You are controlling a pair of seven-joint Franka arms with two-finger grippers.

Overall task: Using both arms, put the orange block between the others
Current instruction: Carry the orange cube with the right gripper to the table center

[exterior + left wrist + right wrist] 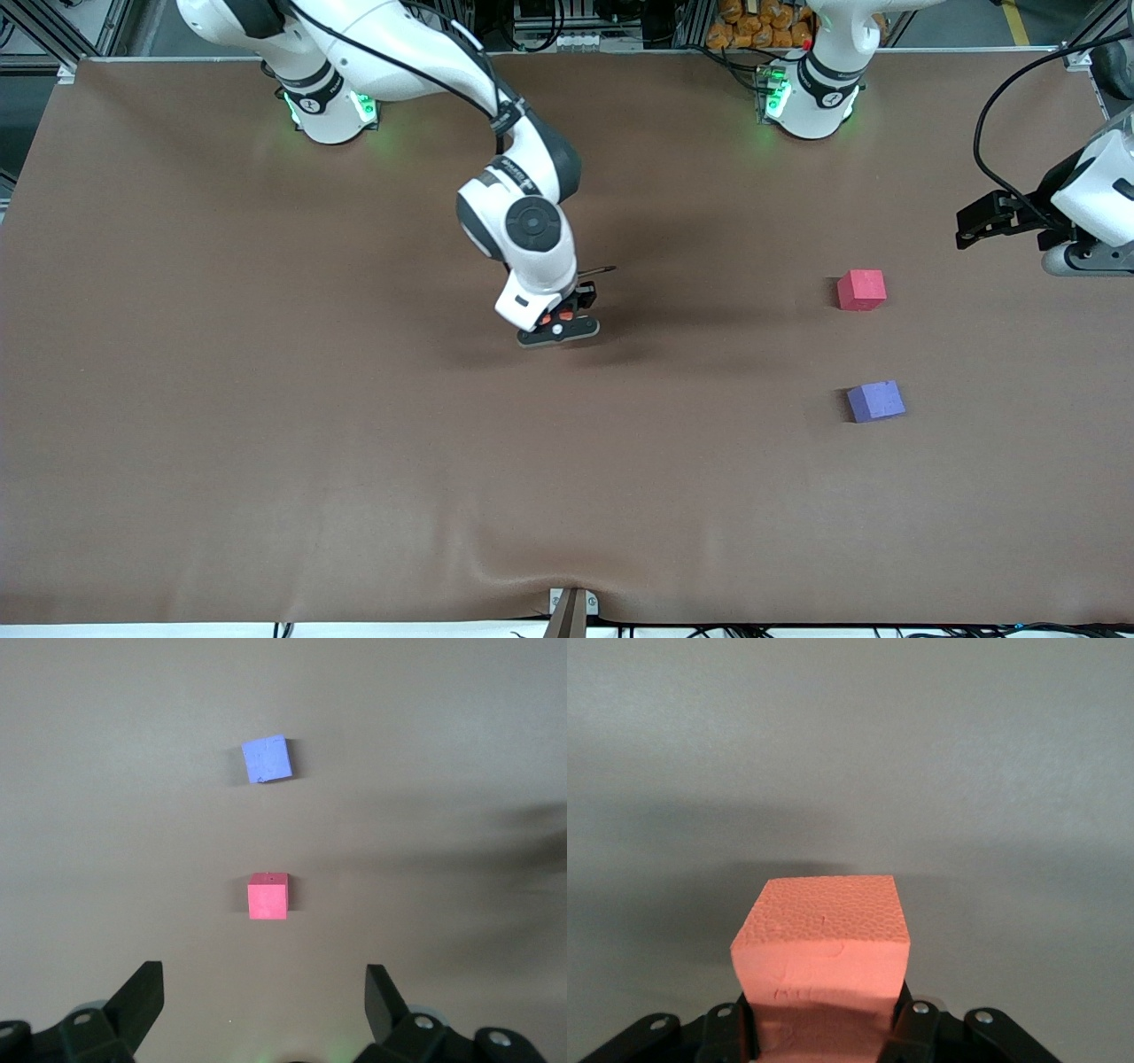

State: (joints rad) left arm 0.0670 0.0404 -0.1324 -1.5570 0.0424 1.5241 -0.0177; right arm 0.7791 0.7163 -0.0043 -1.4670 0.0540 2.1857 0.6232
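Note:
My right gripper (560, 326) hangs low over the middle of the table, shut on the orange block (824, 943). In the front view only slivers of the orange block (564, 315) show under the hand. The red-pink cube (861, 290) and the purple-blue cube (875, 400) rest on the table toward the left arm's end, the purple one nearer the front camera, with a gap between them. My left gripper (973, 226) waits in the air near that end. It stands open and empty (264, 992), looking down on the red-pink cube (267, 896) and the purple-blue cube (267, 758).
A brown mat (266, 399) covers the whole table. Both arm bases (332, 111) stand along the edge farthest from the front camera. A small clamp (571, 607) sits at the mat's near edge.

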